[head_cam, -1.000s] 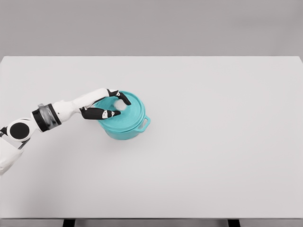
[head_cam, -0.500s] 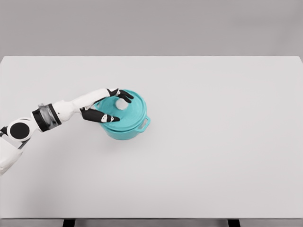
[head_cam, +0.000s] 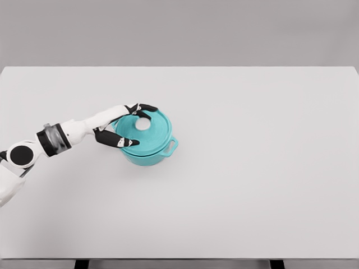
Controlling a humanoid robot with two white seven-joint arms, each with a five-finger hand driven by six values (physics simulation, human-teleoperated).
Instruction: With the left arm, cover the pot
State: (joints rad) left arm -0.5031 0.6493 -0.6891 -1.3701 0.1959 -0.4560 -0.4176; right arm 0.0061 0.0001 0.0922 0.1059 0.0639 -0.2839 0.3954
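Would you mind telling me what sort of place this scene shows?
Most likely a simulated test bench, not a real kitchen: a bare white table before a blank grey wall, with only a teal pot, its lid on, and the left hand open over it.

The teal pot (head_cam: 147, 138), lidded, is the only obstacle on the white table (head_cam: 252, 168). The left hand (head_cam: 124, 124) crowds its left side, fingers spread over the lid (head_cam: 147, 130). Right, front and back of the pot lie open.

White table (head_cam: 252, 185), plain grey wall (head_cam: 179, 31)
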